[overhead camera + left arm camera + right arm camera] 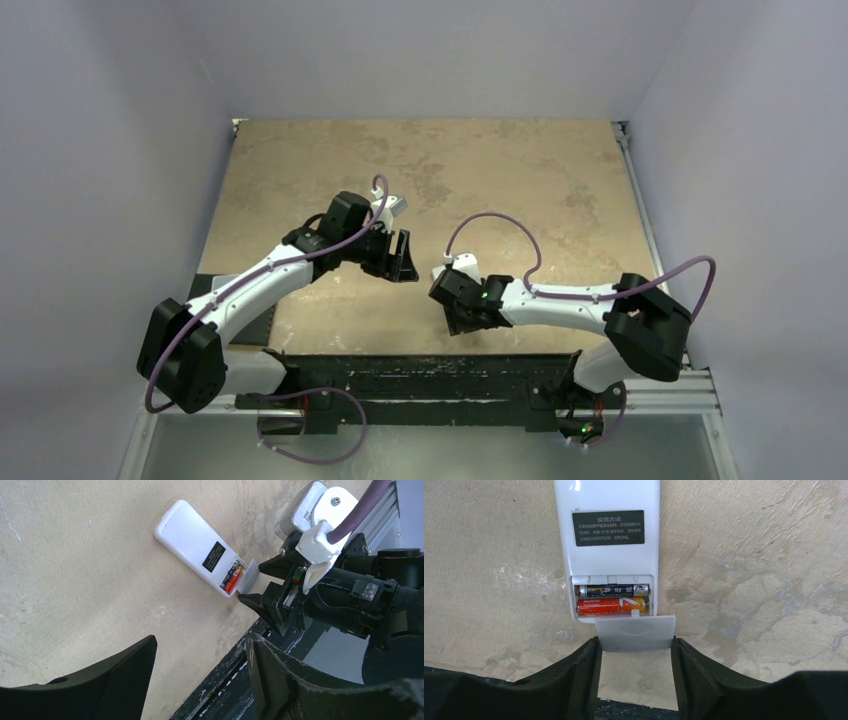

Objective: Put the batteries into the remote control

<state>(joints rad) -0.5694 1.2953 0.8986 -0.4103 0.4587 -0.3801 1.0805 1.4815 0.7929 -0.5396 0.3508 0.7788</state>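
The white remote control (606, 500) lies back-up on the tan table, with its battery bay open at the near end. The dark battery (613, 590) and the reddish-orange battery (609, 604) lie side by side in the bay. My right gripper (635, 647) is shut on the side edges of a light-grey cover plate (635, 632), whose tab meets the bay's edge. The left wrist view shows the remote (190, 540), the plate (248, 576) and the right gripper (252, 582). My left gripper (200, 640) is open and empty, up and to the side. The top view does not show the remote clearly.
A black strip (430, 370) runs along the table's near edge, just behind my right gripper (445, 288). My left gripper (400, 255) hangs close to it on the left. Grey walls enclose the table (500, 170) on three sides.
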